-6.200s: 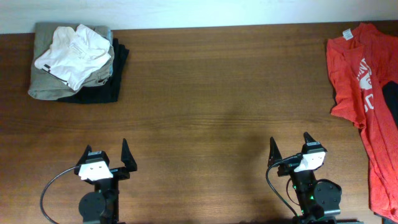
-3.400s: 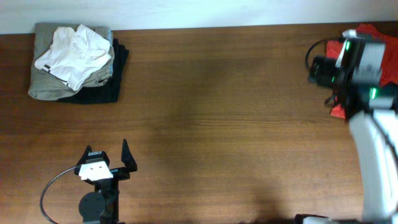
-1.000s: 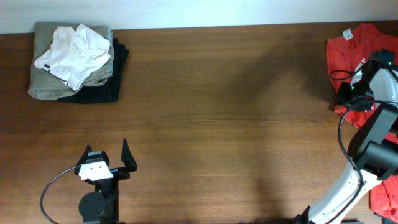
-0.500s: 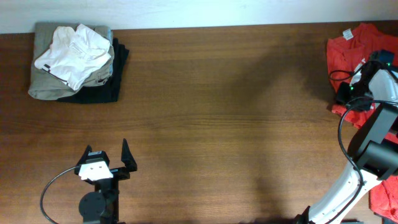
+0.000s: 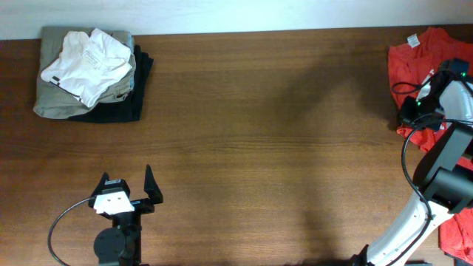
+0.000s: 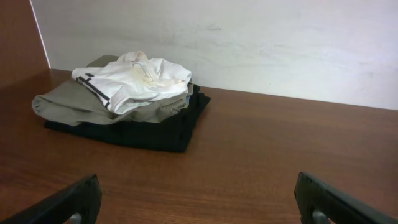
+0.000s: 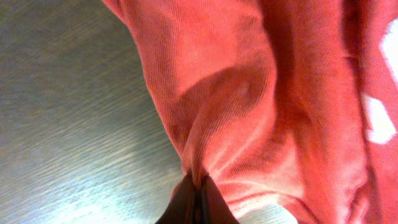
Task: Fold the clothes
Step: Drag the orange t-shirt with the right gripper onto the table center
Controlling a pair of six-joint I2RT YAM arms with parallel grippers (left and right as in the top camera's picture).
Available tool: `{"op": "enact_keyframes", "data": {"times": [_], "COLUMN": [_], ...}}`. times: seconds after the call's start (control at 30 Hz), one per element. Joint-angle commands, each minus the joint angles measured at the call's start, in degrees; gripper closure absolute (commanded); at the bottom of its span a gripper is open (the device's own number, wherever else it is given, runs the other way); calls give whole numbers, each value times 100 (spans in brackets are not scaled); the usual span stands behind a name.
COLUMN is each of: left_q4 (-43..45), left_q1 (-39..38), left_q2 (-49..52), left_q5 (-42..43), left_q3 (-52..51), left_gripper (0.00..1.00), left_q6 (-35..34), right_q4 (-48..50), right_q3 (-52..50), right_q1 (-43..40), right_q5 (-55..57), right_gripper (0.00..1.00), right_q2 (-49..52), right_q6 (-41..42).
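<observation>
Where it bunches on the table (image 5: 259, 133), the red T-shirt (image 7: 249, 93) is pinched by the right end effector (image 7: 196, 191).

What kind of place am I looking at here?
Probably a robot test bench, not a home: a wooden table against a plain wall, a folded clothes pile, and the right gripper pinching a red T-shirt.

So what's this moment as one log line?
phase: grasping | right gripper: shut on red T-shirt edge | left gripper: open, parked | folded clothes pile: far-left corner
</observation>
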Motion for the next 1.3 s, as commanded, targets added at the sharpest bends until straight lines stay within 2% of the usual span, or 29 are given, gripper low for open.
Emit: {"op": "enact_keyframes", "data": {"times": [0.0, 0.27, 0.43, 0.6, 0.8, 1.0, 1.03, 1.1, 1.27], "left_q4": [9, 9, 9, 9, 9, 9, 9, 9, 9], "left_q1": [-26, -26, -26, -26, -26, -26, -26, -26, -26], "left_q2": [-33, -33, -33, -33, -33, -33, -33, -33, -33], "left_q5": [61, 61, 61, 63, 61, 61, 61, 61, 63], "left_q3": [-39, -39, -39, -39, -39, -39, -39, -39, -39], "left_gripper": [1, 1, 1, 1, 1, 1, 1, 1, 1], "left_q6": [92, 92, 92, 92, 92, 92, 92, 92, 92], "right_q4": [-262, -680, -623, -192, 1082, 1930, 1921, 1843, 1178], "right_q3": [529, 1075, 1145, 1143, 1143, 1143, 1143, 1145, 1342], "right_q1": [26, 227, 1023, 2640, 5106, 6859, 6992, 7125, 6732], "right_q5": [-59, -1141, -2107, -3010, -2962, -2822, -2673, -2321, -2199], "right_gripper": [96, 96, 96, 96, 96, 96, 91, 65, 56], "right_q2": [-186, -903, -1499, -1611, -1250, -807, -800, -804, -990], "right_q6": [149, 162, 286, 905, 1961, 2566, 2564, 2511, 2302]}}
